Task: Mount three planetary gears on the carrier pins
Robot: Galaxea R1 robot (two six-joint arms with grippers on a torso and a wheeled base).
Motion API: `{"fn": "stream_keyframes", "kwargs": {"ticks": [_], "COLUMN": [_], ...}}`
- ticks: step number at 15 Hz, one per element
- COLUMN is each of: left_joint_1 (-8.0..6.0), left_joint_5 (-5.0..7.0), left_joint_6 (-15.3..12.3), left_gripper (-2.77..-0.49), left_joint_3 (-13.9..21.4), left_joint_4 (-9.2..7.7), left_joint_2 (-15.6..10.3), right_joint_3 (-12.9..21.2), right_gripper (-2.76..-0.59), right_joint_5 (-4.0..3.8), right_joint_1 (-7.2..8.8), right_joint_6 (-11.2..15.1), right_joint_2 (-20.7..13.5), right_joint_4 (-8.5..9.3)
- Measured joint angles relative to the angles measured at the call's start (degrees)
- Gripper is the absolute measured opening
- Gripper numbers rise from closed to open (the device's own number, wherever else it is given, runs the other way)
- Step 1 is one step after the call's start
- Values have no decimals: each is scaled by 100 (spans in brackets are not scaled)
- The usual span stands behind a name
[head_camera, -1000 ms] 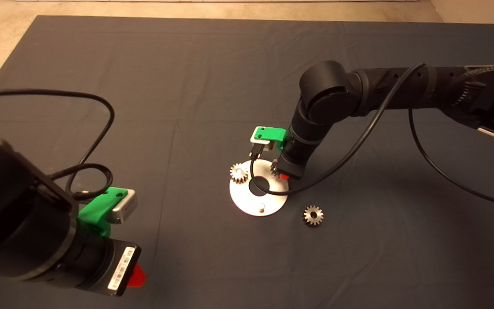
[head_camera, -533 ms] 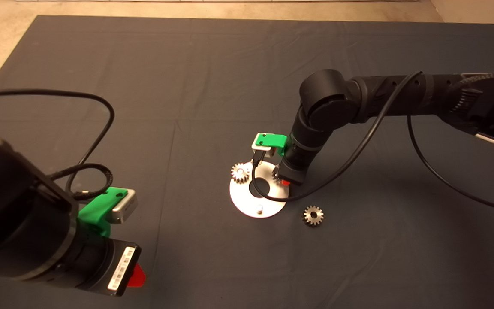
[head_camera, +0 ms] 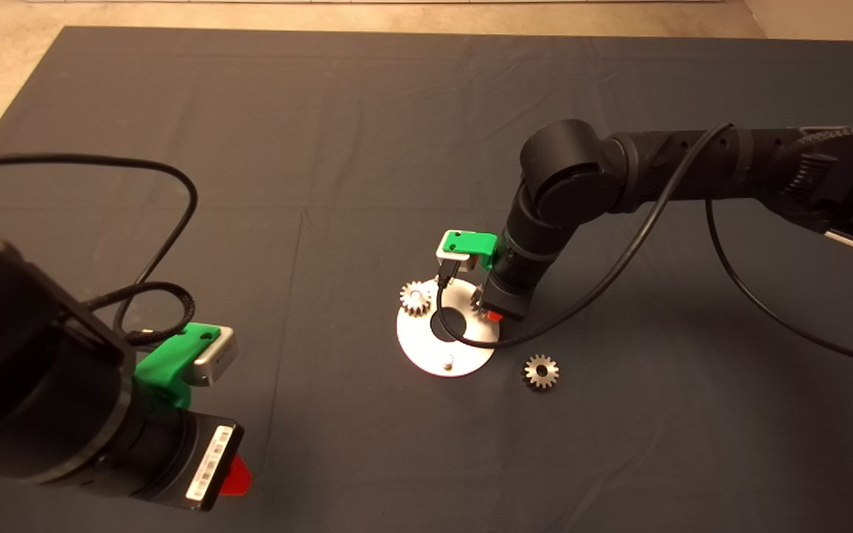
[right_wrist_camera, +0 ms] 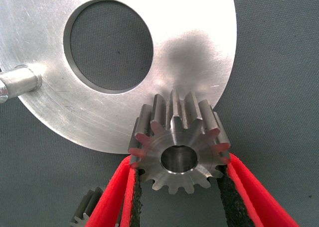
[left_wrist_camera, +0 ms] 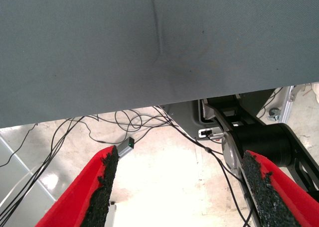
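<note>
The white disc (head_camera: 463,354) lies mid-mat. One planetary gear (head_camera: 415,297) sits on its left pin, and a bare carrier pin (head_camera: 447,363) stands at the disc's front edge. A second gear (head_camera: 540,371) lies loose on the mat to the disc's right. My right gripper (head_camera: 484,305) hangs over the disc's right rim, shut on a third gear (right_wrist_camera: 179,150) that it holds flat over the disc (right_wrist_camera: 199,48) edge. The pin under that gear is hidden. One bare pin (right_wrist_camera: 20,82) and part of another gear (right_wrist_camera: 87,209) also show in the right wrist view. My left gripper (left_wrist_camera: 182,187) is parked open at the lower left.
The right arm's black cable (head_camera: 471,342) loops across the disc. Dark mat (head_camera: 367,148) stretches all around. The left wrist view shows the mat's edge (left_wrist_camera: 149,105), floor cables and a robot base (left_wrist_camera: 259,142) beyond it.
The right gripper has sunk slightly toward the disc with the gear still in its fingers. The left arm, the mounted gear and the loose gear have not moved.
</note>
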Motion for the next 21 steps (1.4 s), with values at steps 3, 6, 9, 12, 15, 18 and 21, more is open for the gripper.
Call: {"fn": "stream_keyframes", "kwargs": {"ticks": [3,6,9,12,15,18,21], "left_joint_1": [0,0,0,0,0,0,0], "left_joint_5": [1,0,2,-1,2,-1,0], "left_joint_6": [0,0,0,0,0,0,-1], "left_gripper": [-151,-151,-151,-151,-151,-151,-151], "left_joint_3": [0,0,0,0,1,1,1], "left_joint_4": [0,0,0,0,0,0,0], "left_joint_2": [2,0,2,2,0,2,0], "right_joint_3": [11,14,28,298,672,926,1205], "right_gripper": [-233,-222,-207,-200,-190,-178,-165], "right_joint_5": [26,-18,-41,-33,-35,-38,-41], "right_joint_1": [2,2,5,82,303,319,319], "right_joint_6": [0,0,1,37,130,205,224], "right_joint_2": [-35,-93,-132,-212,-452,-692,-830], "right_joint_4": [2,4,4,30,242,354,394]}}
